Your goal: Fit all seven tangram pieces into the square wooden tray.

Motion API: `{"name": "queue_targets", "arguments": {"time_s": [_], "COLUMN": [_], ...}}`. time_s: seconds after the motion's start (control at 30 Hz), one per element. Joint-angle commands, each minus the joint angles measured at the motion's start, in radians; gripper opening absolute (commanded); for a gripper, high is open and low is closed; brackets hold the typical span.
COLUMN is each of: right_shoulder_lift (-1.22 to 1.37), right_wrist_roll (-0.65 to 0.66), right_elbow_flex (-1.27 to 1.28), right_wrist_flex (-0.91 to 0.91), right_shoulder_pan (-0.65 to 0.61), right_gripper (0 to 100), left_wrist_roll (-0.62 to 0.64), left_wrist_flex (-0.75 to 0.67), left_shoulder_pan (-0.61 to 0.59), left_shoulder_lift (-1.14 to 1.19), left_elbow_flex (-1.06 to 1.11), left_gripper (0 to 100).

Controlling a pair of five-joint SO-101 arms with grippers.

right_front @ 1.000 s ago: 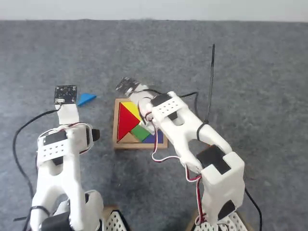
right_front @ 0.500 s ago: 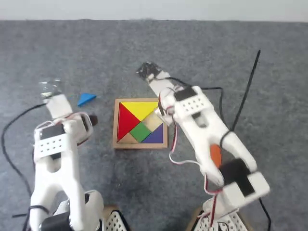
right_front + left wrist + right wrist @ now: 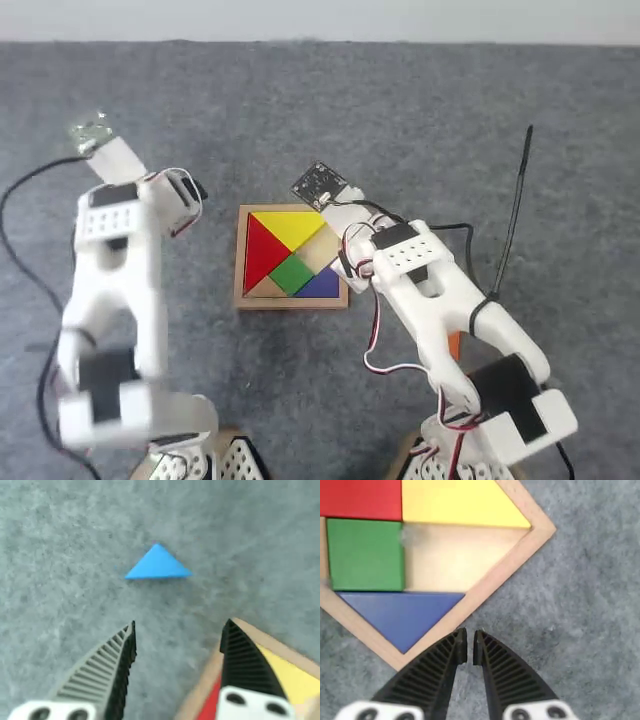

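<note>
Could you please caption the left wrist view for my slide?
Open left gripper above grey carpet, blue triangle ahead, wooden tray corner alongside.

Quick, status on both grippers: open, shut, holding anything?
Left gripper: open, empty, the blue triangle lying loose ahead of it.
Right gripper: shut, holding nothing, just outside the tray.

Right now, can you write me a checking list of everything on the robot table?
Surface: grey carpet.
Job's things: square wooden tray holds red piece, yellow piece, green piece, dark blue piece; light blue triangle lies outside on carpet.
Clutter: nothing seen.
Grippers: left gripper jaws open near the triangle; right gripper jaws shut, empty, beside the tray's edge.
Cables: black cable by right arm; red-white wires on it.
Surroundings: pale wall behind.
</note>
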Motion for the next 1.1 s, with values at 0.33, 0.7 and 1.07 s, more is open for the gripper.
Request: {"name": "queue_targets", "arguments": {"time_s": [0.33,0.7,1.07], "right_shoulder_lift": [-0.064,-0.064,-0.064], "right_wrist_roll": [-0.008,-0.009,-0.008], "right_elbow_flex": [0.026,0.038,0.038], "right_wrist_flex": [-0.045,-0.061,-0.062], "right_shoulder_pan": [0.013,0.012,0.012], "right_gripper": [3.0,3.0,3.0], "left_wrist_roll": [-0.178,-0.956,-1.258], "left_wrist_flex": [0.046,-0.094,0.368], "left_shoulder_pan": [-0.057,-0.051,-0.028], "left_shoulder_lift": [0.219,0.377,0.904], "left_elbow_flex": [-0.311,-0.417,-1.145], "left_gripper": [26,27,27]}}
